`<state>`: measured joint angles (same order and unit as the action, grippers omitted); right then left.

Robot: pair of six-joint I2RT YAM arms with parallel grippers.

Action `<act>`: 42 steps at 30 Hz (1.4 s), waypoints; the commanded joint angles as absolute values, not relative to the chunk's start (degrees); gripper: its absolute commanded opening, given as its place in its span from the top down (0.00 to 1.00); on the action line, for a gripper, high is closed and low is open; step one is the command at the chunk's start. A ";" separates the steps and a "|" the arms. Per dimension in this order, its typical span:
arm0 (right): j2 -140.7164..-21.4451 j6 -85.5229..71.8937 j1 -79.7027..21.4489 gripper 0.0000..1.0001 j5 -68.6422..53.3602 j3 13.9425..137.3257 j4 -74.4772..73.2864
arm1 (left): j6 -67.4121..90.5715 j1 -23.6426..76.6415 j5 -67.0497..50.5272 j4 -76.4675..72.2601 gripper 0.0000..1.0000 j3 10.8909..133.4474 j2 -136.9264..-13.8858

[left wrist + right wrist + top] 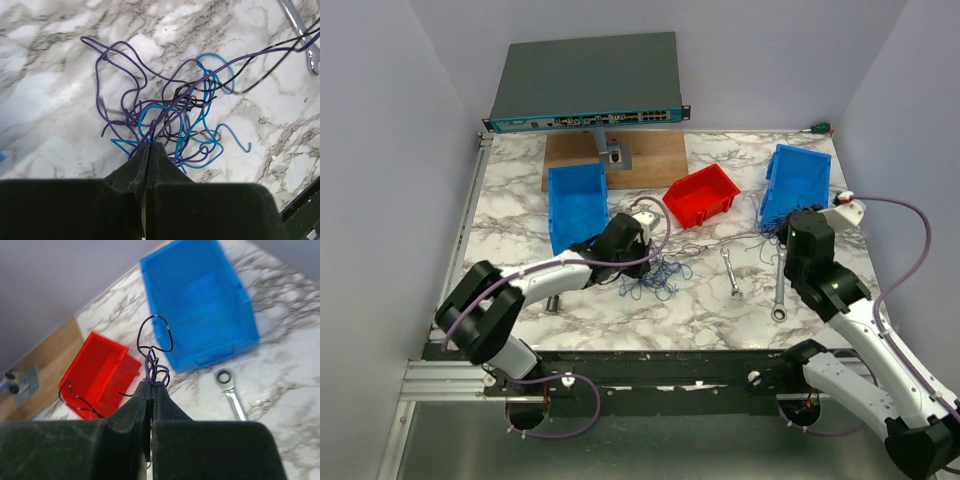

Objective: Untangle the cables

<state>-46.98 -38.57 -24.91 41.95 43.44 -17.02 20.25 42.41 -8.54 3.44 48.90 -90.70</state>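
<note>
"How many bins are on that table?"

"Three. A blue bin on the left [578, 205], a second blue bin on the right [798, 182], and a red bin [702, 195] between them."

"Any tools?"

"Yes, lying on the marble table [620, 312]: a green-handled screwdriver at the back right edge, a short wrench [731, 273] and a longer wrench [779, 290] just to its right. Behind the wrenches are one network switch [588, 85] and one wooden board [655, 155]."

"And the cables?"

"The cables [175, 110] sit mostly in one loose knot on the marble, in front of the red bin. There are purple, blue and black strands looped through each other, and I can't count the single strands. A thin run trails off right, toward the second blue bin."

"What about the arms?"

"There are two. The left arm lies low, bent at the elbow, reaching in to the middle. The left gripper [148, 150] points at the near edge of the knot, jaws pressed together with a purple strand running in between the tips. The right arm stretches forward. The right gripper [151, 386] sits near the second blue bin, jaws closed on a small bunch of purple and black strands, and a black loop stands up from the tips."
</note>
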 commanded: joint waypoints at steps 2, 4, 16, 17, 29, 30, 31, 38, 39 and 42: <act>-40.74 -42.47 -24.78 0.99 58.41 44.36 -25.37 | 22.64 41.27 2.69 -4.22 1.00 40.94 -79.90; -38.91 -42.50 -24.79 0.99 58.71 43.89 -25.36 | 22.75 41.13 3.58 -4.68 1.00 39.80 -78.17; -28.24 -50.66 -24.79 0.99 66.25 44.01 -29.42 | 25.15 40.19 10.77 -2.97 1.00 36.11 -71.29; -27.50 -47.59 -24.78 0.99 65.34 43.76 -27.58 | 24.78 40.13 10.42 -2.90 1.00 36.07 -71.04; -30.38 -24.68 -24.77 0.99 -5.78 41.51 -5.25 | 17.47 40.64 -14.63 -17.32 0.25 29.52 -63.20; -31.70 -25.16 -24.78 0.99 -9.81 41.83 -4.50 | 17.24 40.80 -16.39 -19.24 0.23 28.04 -61.57; -33.26 -25.83 -24.79 0.99 -12.79 42.09 -3.80 | 17.08 40.89 -18.07 -21.70 0.21 26.81 -60.12; -41.23 -30.34 -24.86 0.99 -28.45 40.13 4.01 | 18.84 40.99 -26.20 -33.39 0.17 22.30 -57.44; -41.88 -30.80 -24.87 0.99 -29.42 39.18 5.29 | 19.17 40.91 -27.85 -34.74 0.17 22.04 -57.86; -43.12 -32.04 -24.95 0.99 -31.06 36.70 8.52 | 20.73 40.94 -31.95 -37.44 0.15 22.44 -59.85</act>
<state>-42.28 -29.82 -24.80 -22.06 39.66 1.41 18.85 40.62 -22.65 -28.67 22.59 -58.11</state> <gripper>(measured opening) 0.033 0.833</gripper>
